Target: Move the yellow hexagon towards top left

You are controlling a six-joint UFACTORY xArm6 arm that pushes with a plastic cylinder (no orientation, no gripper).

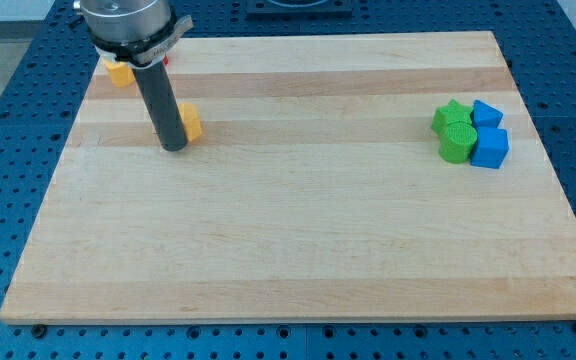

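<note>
My tip (173,147) is sitting on the wooden board (298,240), in the part near the view's top left; the dark rod is standing straight up from it into the arm's round metal end at the view's top edge. There is no claw here at all, only the rod, so nothing is being gripped or let go.

The yellow hexagon (191,121) is lying just to the view's right of the rod, a little higher than my tip; the rod is hiding its left side, and it is looking as if it is touching the rod, but I cannot tell for sure. Another yellow block (119,73) is sitting near the board's top left corner, up and to the view's left of the rod; the arm is covering part of it, so I cannot tell its shape. A tiny bit of red is peeking out beside the arm there, too small to tell what it is.

Far away on the view's right, four blocks are huddling together, touching; a green star (451,114) and a blue block (486,112) are sitting behind, and a green block (457,143) and a blue cube (490,148) are sitting in front.
</note>
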